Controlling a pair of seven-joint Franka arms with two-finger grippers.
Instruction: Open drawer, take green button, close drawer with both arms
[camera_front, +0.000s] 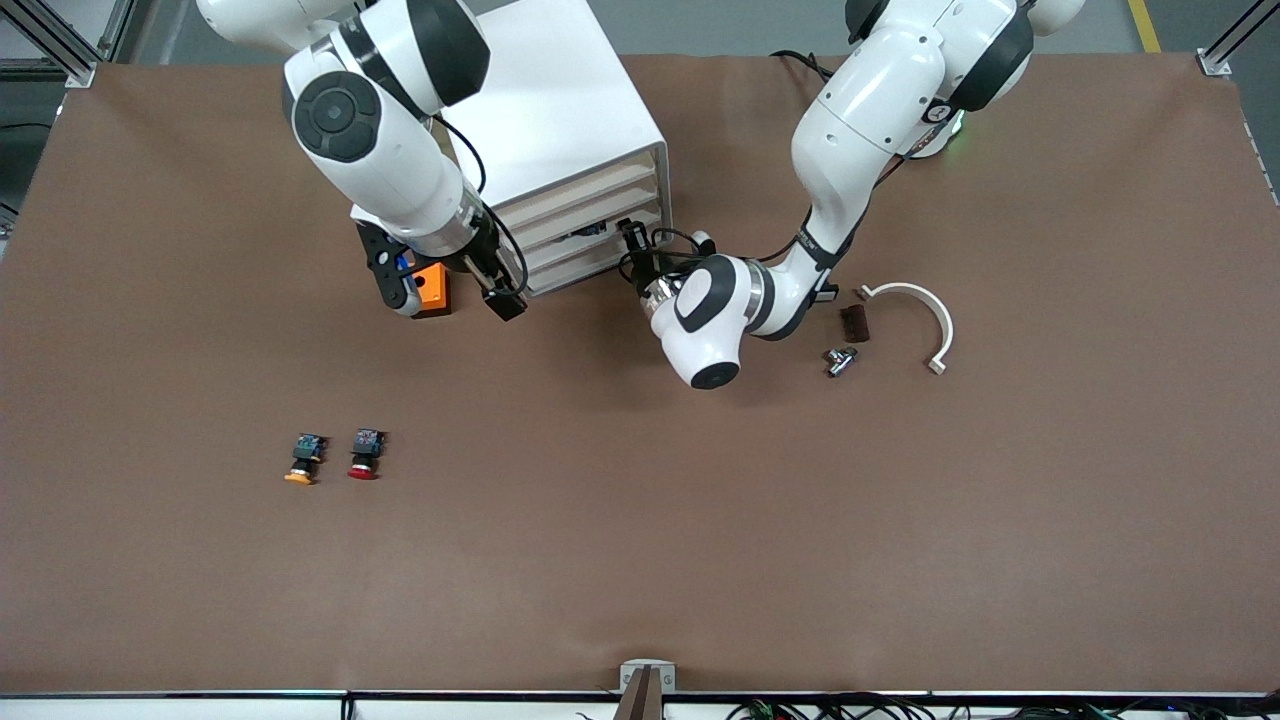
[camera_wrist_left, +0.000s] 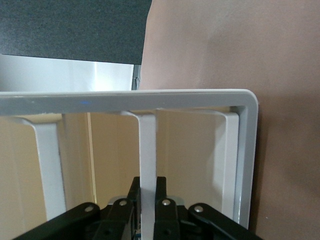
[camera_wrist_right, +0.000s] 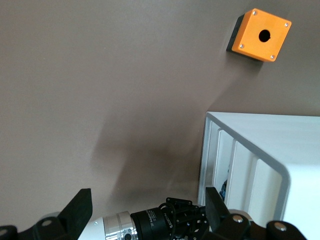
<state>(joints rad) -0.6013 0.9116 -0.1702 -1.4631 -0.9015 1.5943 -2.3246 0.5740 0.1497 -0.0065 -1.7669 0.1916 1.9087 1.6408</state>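
Note:
The white cabinet (camera_front: 560, 110) stands near the robots' bases, its four cream-fronted drawers stacked. My left gripper (camera_front: 632, 240) is at the cabinet's front, shut on the white front lip (camera_wrist_left: 148, 150) of one of the lower drawers (camera_front: 570, 245). Something dark and blue shows in the slit above that drawer (camera_front: 590, 230); I cannot tell what it is. The green-capped button is hidden. My right gripper (camera_front: 445, 290) hangs open and empty over the table, to one side of an orange box (camera_front: 432, 288) beside the cabinet; its fingers (camera_wrist_right: 75, 210) stand wide apart. The cabinet (camera_wrist_right: 260, 150) also shows in the right wrist view.
The orange box has a round hole in its top (camera_wrist_right: 260, 35). An orange-capped button (camera_front: 301, 460) and a red-capped button (camera_front: 364, 455) lie nearer the front camera. A white curved bracket (camera_front: 920, 320), a dark brown piece (camera_front: 853, 323) and a small metal fitting (camera_front: 840, 360) lie toward the left arm's end.

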